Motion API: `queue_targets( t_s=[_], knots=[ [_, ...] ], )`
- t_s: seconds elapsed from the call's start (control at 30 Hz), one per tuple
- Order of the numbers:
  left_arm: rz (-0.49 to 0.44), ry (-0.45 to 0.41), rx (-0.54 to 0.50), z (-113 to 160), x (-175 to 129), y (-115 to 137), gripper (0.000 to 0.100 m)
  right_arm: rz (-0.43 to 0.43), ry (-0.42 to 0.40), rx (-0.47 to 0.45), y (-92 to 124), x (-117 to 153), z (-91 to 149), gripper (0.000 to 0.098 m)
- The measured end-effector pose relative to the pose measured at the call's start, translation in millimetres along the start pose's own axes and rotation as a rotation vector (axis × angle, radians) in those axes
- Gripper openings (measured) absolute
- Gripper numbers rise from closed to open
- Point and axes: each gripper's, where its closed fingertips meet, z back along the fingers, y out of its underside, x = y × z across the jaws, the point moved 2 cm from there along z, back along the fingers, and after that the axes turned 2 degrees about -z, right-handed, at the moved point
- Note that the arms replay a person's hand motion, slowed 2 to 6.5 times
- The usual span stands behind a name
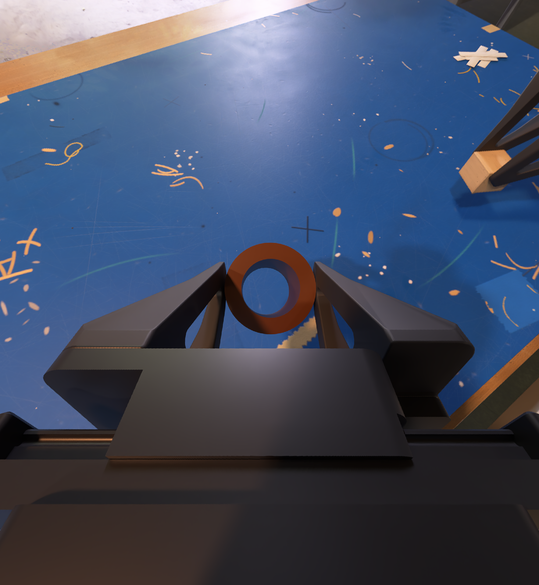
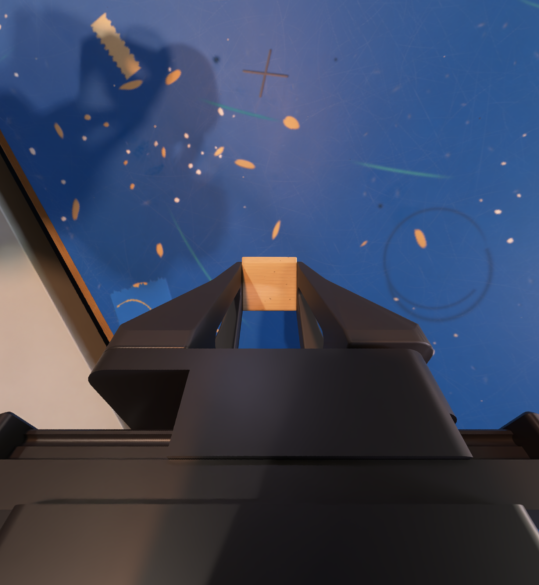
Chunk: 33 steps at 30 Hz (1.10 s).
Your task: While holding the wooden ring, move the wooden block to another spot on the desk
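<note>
My left gripper (image 1: pixel 269 272) is shut on the reddish-brown wooden ring (image 1: pixel 269 324) and holds it upright above the blue desk (image 1: pixel 230 133), its hole facing the camera. My right gripper (image 2: pixel 269 269) is shut on the pale wooden block (image 2: pixel 269 284), its fingers pressed on the block's two sides. In the left wrist view the block (image 1: pixel 479 172) shows at the far right, between the right gripper's dark fingers (image 1: pixel 515 164), close over the desk with its shadow just beneath it.
The blue desk has a wooden border (image 1: pixel 87 53) at the far side and another edge (image 2: pixel 40 221) close on the right gripper's left. White crossed tape (image 1: pixel 480 57) lies at the far right. A serrated tape strip (image 2: pixel 116 47) and paint marks lie on the surface.
</note>
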Motion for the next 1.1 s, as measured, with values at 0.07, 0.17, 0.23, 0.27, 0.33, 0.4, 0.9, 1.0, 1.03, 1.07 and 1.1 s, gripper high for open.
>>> queue_targets(
  t_s=[0.07,0.17,0.23,0.27,0.33,0.4,0.9,1.0,1.03,1.07,1.1],
  knots=[
    [-0.004,0.001,-0.001,-1,-1,-1,0.046,-0.006,-0.002,-0.008,1,5,-2,0.0274],
    [-0.010,0.002,-0.002,-3,-2,-3,0.046,-0.011,-0.007,-0.022,1,12,-6,0.0274],
    [-0.014,0.003,-0.003,-4,-3,-4,0.046,-0.011,-0.008,-0.027,0,16,-9,0.0274],
    [-0.016,0.003,-0.004,-5,-3,-4,0.046,-0.010,-0.007,-0.027,0,18,-11,0.0274],
    [-0.019,0.003,-0.005,-7,-4,-6,0.046,-0.004,-0.002,-0.027,-1,22,-15,0.0274],
    [-0.023,0.005,-0.006,-8,-4,-7,0.046,0.002,0.005,-0.026,-2,24,-20,0.0274],
    [-0.033,0.015,-0.015,-12,-7,-11,0.046,0.012,0.049,0.004,-4,26,-43,0.0274],
    [-0.032,0.017,-0.016,-12,-8,-11,0.046,0.008,0.054,0.001,-5,25,-43,0.0274],
    [-0.032,0.018,-0.017,-11,-8,-11,0.046,0.005,0.055,0.001,-5,25,-44,0.0274],
    [-0.031,0.018,-0.018,-11,-8,-11,0.046,0.003,0.055,0.001,-5,25,-44,0.0274],
    [-0.031,0.018,-0.019,-11,-7,-11,0.046,0.000,0.055,0.001,-5,24,-44,0.0274]
  ],
)
